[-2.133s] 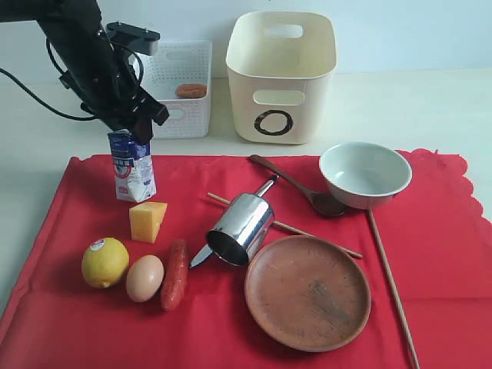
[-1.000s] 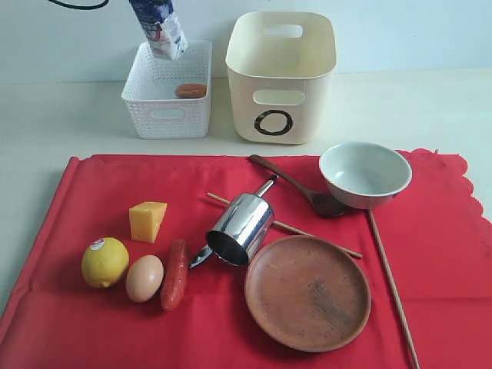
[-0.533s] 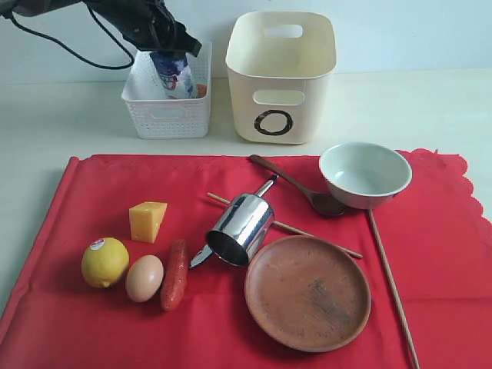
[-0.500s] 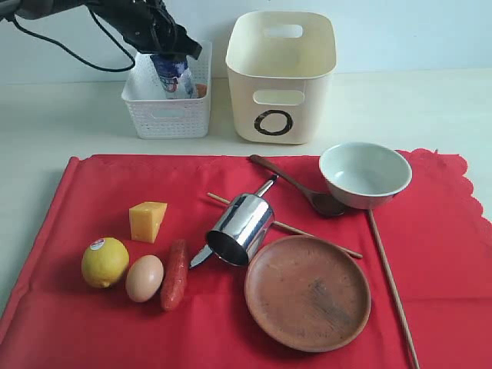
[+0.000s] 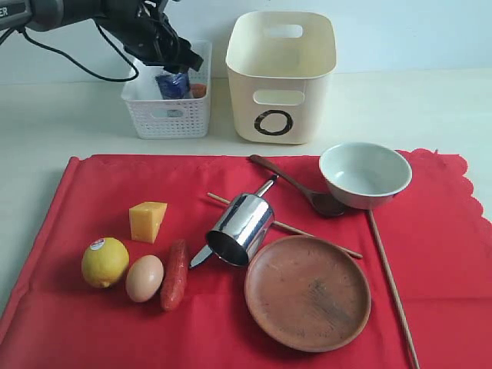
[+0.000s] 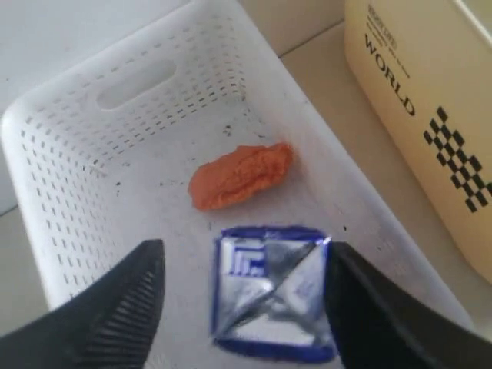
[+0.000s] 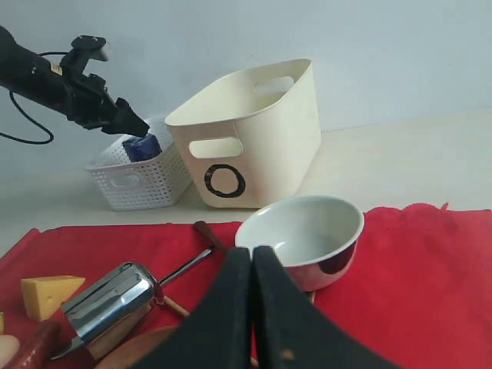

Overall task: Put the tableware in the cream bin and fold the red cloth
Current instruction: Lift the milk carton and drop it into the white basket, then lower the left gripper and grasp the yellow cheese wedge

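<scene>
Progress: some. Plate (image 5: 307, 292), bowl (image 5: 365, 175), spoon (image 5: 296, 184), cup (image 5: 242, 227), knife (image 5: 198, 257) and chopsticks (image 5: 392, 288) lie on the flat, unfolded red cloth (image 5: 92, 323), none visibly in the cream bin (image 5: 280, 77). Left gripper (image 6: 244, 257) straddles the milk carton (image 6: 273, 296) in the white basket (image 6: 69, 177), jaws apart, gripping nothing. Right gripper (image 7: 253, 257) is closed, empty.

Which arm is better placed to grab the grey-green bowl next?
Right: the right gripper hangs close to the bowl; the left gripper is away over the white basket.

Exterior high overview, left wrist close above white basket (image 6: 65, 192), right wrist low, cream bin (image 5: 307, 81) shared
</scene>
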Robot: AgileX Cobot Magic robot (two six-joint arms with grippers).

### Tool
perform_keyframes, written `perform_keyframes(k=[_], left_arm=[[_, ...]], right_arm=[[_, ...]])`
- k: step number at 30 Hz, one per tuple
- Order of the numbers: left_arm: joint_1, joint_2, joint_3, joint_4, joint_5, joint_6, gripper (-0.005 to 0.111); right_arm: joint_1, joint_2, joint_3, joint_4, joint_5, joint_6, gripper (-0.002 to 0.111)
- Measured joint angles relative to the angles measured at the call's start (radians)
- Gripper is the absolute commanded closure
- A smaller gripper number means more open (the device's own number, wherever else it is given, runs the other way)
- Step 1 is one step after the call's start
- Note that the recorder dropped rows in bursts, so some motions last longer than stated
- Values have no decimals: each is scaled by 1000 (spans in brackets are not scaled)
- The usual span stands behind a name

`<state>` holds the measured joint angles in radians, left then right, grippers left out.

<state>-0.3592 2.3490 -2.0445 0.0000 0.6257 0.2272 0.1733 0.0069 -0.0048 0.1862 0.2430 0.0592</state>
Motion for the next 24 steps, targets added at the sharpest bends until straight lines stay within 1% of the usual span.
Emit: perform_keyframes(k=[6,9,12,14,15,19,21,22,24], left_arm=[[0,-54,0,0,62,0,42],[0,-120,0,0,126,0,42],[0,-195,0,0,226,0,44],[0,-245,0,0,310,0,51],[0,-264,0,0,347,0,57],[0,-330,-1,-43,532,0,89],[0,-345,1,-91,567,0,104],[0,-356,18,-126,574,0,106],[0,-381,72,-199,581,7,106]], right_arm=[[0,0,0,0,0,0,108],[0,0,0,0,0,0,108],[0,0,0,0,0,0,108],[0,0,0,0,0,0,108],[0,0,0,0,0,0,108],[0,0,0,0,0,0,108],[0,0,0,0,2,0,108],[0,0,0,0,2,0,108],[0,0,0,0,2,0,108]])
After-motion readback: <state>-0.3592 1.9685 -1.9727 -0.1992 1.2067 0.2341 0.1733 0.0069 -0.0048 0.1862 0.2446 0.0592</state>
